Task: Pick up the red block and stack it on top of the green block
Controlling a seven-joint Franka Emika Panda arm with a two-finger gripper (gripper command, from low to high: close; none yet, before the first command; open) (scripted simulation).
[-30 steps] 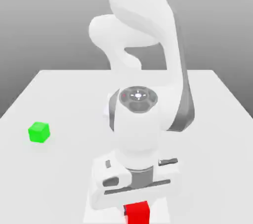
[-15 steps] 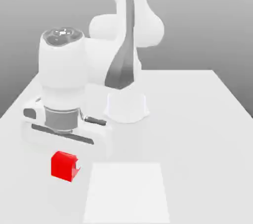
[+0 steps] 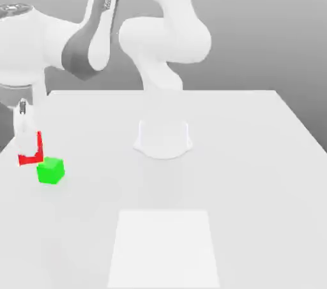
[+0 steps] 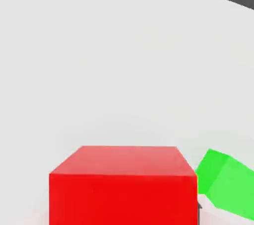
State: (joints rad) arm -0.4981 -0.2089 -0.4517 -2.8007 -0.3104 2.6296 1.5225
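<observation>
A second ago the arm hung over the near edge of the surface (image 3: 243, 154), with the red block (image 3: 30, 154) pinched below the hand at the bottom of the exterior view. Half a second ago it had swung toward the exterior view's left, the block carried along above the surface. Now the hand sits at the far left edge of that view, and the red block has come right beside the green block (image 3: 50, 170), which has not moved from its spot near the left edge of the surface.

The arm reaches from its round base (image 3: 163, 138) in the middle of the surface up through a bent elbow and then out and down to the left, so that the wrist is partly cut off by the picture's edge. The claw (image 3: 27, 147) points downward, clenched on the red block, whose visible part shows just behind and slightly above the green block; whether the two touch is hard to judge from this angle.

In the hand view the red block (image 4: 124, 184) sits close under the camera, held between the claw's fingers, with the green block (image 4: 227, 184) just beside it and tilted relative to it, lying on the pale surface (image 4: 99, 60).
</observation>
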